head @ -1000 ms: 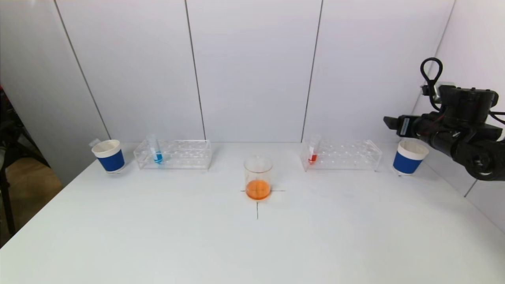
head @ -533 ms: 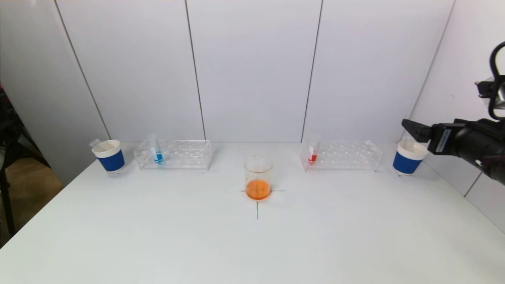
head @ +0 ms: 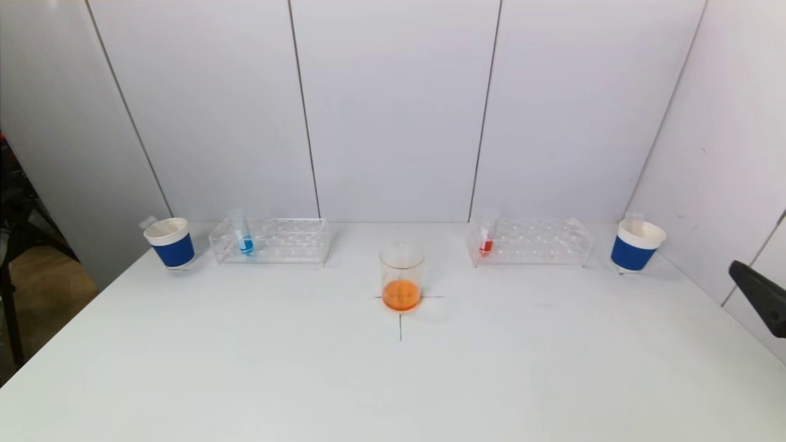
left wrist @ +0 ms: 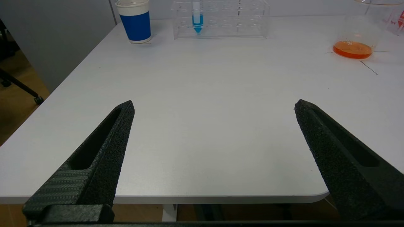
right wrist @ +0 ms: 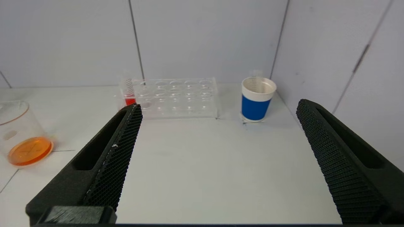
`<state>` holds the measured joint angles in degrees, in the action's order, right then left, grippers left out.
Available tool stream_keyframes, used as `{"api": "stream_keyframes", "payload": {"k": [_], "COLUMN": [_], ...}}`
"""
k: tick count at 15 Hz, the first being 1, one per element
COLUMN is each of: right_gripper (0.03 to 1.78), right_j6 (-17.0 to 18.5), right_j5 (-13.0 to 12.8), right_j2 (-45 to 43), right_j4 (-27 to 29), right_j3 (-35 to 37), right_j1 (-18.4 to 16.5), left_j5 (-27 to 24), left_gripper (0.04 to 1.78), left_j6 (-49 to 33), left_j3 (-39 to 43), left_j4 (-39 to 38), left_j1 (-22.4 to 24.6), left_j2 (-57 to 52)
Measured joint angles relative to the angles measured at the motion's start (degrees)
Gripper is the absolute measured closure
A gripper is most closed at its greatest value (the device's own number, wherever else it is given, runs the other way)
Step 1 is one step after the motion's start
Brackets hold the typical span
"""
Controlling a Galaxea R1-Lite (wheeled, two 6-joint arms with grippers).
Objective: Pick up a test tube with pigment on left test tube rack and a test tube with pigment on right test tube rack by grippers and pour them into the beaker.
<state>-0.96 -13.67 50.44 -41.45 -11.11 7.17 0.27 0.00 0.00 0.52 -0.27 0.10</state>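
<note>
A glass beaker (head: 401, 275) with orange liquid stands at the table's middle. A clear left rack (head: 270, 240) holds a tube of blue pigment (head: 244, 234). A clear right rack (head: 531, 241) holds a tube of red pigment (head: 486, 238). My right gripper (right wrist: 219, 107) is open and empty, well above the table's right side; one fingertip (head: 756, 294) shows at the head view's right edge. My left gripper (left wrist: 214, 105) is open and empty, at the table's near left edge, out of the head view. The blue tube (left wrist: 197, 20), red tube (right wrist: 129, 94) and beaker (right wrist: 22, 138) show in the wrist views.
A blue-banded paper cup (head: 169, 242) stands left of the left rack with a clear tube in it. A matching cup (head: 635, 245) stands right of the right rack, near the right wall. Grey wall panels close the back and right side.
My right arm has pulled back from above the right cup, moving right and up until only a fingertip shows in the head view. Nothing on the table has moved.
</note>
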Motion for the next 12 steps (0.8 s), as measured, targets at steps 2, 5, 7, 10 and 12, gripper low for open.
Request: {"api": "stream_keyframes", "payload": {"k": [2,5,7,10,12], "right_gripper": [0.04,0.04,0.04,0.04,0.04], "right_j6": [-1.82,-3.39,-3.74,-1.76,-0.41], "right_j5": [-1.95,-2.93,-2.82,-2.51,-1.55], "right_j2": [-6.51,-16.38,-24.32,-31.73,-33.45], "right_j4": [1.40,7.78,14.49,22.80,25.82], "right_j3": [2.60,5.22,6.23,9.92,10.80], "right_j1": [-0.59,-1.19,-1.37,-1.55,-1.55], "left_j5": [0.00,0.00,0.00,-0.02,0.00], "left_gripper": [0.05,0.05,0.05,0.05,0.05], "left_j6": [0.02,0.00,0.00,0.02,0.00], "left_j3": [0.00,0.00,0.00,0.00,0.00], "left_j4": [0.00,0.00,0.00,0.00,0.00], "left_j1": [0.00,-0.02,0.00,0.00,0.00], "left_j2": [0.00,0.00,0.00,0.00,0.00]}}
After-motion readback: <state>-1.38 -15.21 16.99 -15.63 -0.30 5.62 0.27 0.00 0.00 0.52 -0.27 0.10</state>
